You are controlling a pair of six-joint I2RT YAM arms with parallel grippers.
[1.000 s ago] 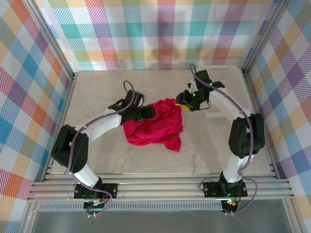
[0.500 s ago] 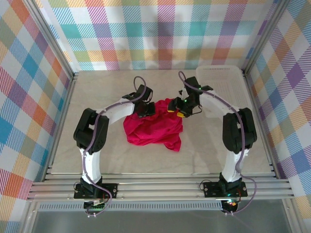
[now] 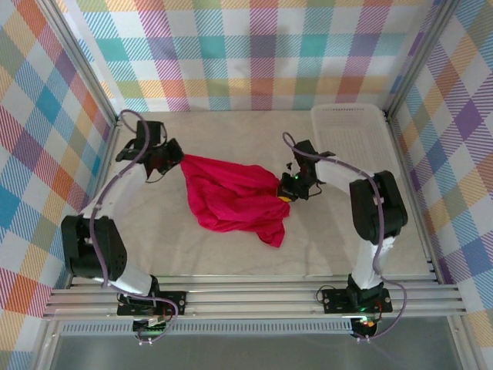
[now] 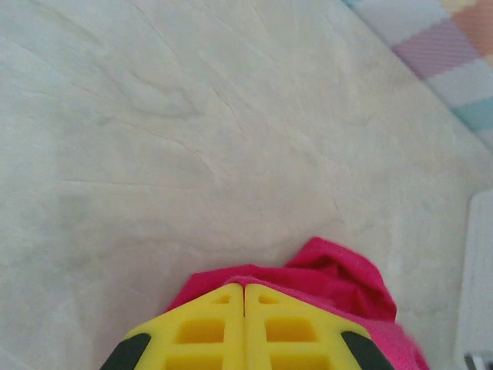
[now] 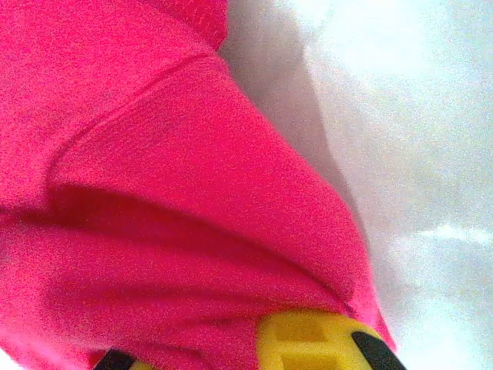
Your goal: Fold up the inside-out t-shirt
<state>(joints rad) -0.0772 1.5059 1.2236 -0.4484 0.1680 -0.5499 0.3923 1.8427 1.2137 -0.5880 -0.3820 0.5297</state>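
Top external: the inside-out t-shirt (image 3: 231, 202) lay mid-frame on the table (image 3: 231, 131), drawn taut between the left tool (image 3: 176, 159), upper left, and the right tool (image 3: 286, 190), both pinching it. Left wrist: yellow fingers (image 4: 208, 331) pressed together, red cloth just beyond. Right wrist: cloth bunched above a yellow finger (image 5: 308, 339).

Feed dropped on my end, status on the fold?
Left gripper shut on t-shirt corner. Right gripper shut on opposite edge. Stretched between them, unfolded. White basket back right, apart from t-shirt.
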